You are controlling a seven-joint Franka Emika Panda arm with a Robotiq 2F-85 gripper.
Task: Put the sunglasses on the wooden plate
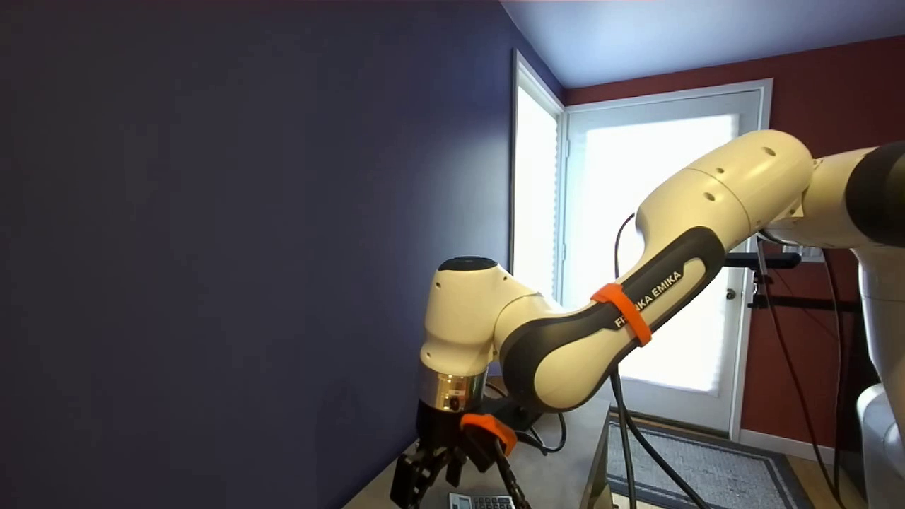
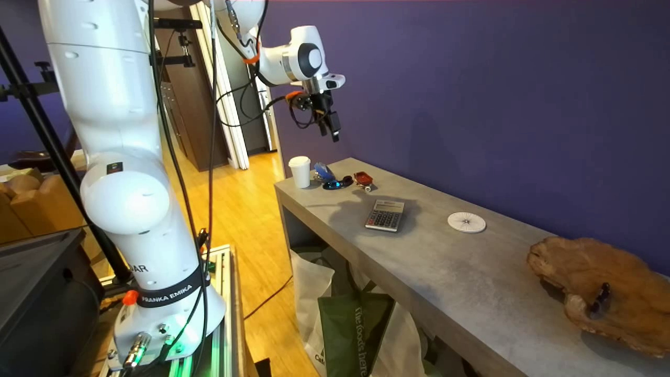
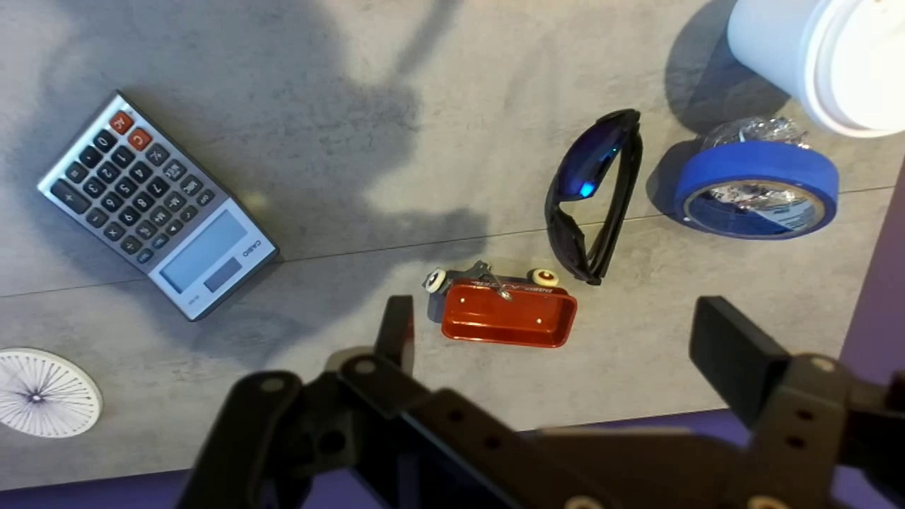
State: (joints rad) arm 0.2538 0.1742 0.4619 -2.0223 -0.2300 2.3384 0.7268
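Spread wide, my gripper [image 3: 557,341] hangs high; sunglasses [image 3: 592,161] lie between red wheeled tray [image 3: 509,322] and blue tape [image 3: 756,161] (lidded cup [image 3: 785,53] nearby, contents hidden); wooden plate [image 2: 596,267] bears something dark [image 2: 600,299], hard to identify.

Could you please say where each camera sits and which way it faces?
Wrist view: wrist-mounted, facing down at the sunglasses; fingers show, apart.
In an exterior view: raised, facing along the wall toward the door; arm and fingers show.
In an exterior view: near the base, facing across the table; base, arm, fingers show.
All three show the calculator.
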